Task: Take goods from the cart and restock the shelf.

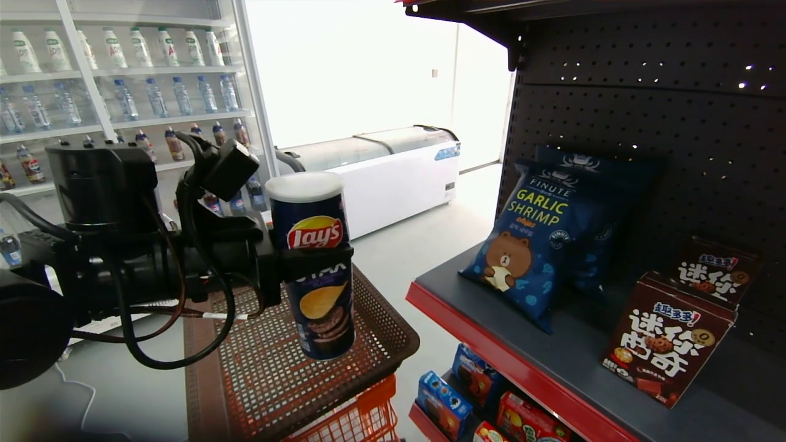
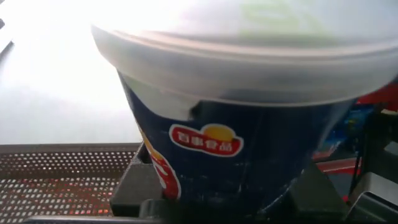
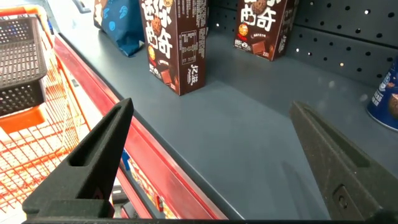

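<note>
Here, left gripper [image 1: 316,255] clamping chip can [image 1: 319,307], seemingly above basket [image 1: 396,334], right gripper [image 3: 211,107] splayed

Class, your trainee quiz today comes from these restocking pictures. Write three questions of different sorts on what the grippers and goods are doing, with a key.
1. True or false: the left gripper is clamped on the tall dark blue cylindrical chip can with a white plastic lid, held over the brown plastic mesh cart basket.
2. Choose one. The right gripper is: A) shut on a bottle; B) open above the dark grey shelf board; C) shut on a bag.
3. Short answer: how many brown cardboard cookie boxes stand on that shelf board?

Key: 1 true; 2 B; 3 two.
</note>
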Controlling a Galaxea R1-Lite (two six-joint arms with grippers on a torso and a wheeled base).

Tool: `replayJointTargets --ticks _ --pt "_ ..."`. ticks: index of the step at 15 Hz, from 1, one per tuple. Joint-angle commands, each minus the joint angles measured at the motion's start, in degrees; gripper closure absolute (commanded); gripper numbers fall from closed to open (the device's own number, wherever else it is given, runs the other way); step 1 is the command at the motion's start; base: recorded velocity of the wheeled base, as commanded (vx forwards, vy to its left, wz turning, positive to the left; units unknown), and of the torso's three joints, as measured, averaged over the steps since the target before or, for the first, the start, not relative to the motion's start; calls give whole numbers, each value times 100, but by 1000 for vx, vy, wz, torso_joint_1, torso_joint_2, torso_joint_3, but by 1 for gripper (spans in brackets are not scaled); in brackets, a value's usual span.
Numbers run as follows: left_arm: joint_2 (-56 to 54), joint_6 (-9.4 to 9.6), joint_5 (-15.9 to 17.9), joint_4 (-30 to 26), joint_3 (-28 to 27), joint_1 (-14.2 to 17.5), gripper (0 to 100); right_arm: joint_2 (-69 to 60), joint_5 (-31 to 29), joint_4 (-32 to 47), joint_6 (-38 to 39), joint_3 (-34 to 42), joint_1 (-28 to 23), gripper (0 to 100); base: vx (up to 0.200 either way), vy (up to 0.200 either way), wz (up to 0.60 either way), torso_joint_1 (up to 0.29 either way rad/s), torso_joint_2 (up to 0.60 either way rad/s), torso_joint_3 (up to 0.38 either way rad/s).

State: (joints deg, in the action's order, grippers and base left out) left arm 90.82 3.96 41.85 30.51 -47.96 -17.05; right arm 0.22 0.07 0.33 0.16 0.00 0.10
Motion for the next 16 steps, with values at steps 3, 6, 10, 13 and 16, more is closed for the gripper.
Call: replayJointTargets --ticks 3,6,10,13,16 --pt "261 -1 271 7 -82 -131 100 4 1 2 2 0 -1 0 0 0 0 0 0 0" --pt "261 -1 860 7 -100 -211 100 4 1 2 2 0 -1 0 0 0 0 0 0 0" --pt "270 -1 930 -10 -91 -219 100 4 1 2 2 0 -1 0 0 0 -150 1 1 1" --pt "270 -1 948 -10 -100 -219 100 4 1 2 2 0 -1 0 0 0 -600 -1 -1 4" --pt "287 -1 957 -10 -100 -298 100 4 1 2 2 0 -1 0 0 0 -600 7 2 1"
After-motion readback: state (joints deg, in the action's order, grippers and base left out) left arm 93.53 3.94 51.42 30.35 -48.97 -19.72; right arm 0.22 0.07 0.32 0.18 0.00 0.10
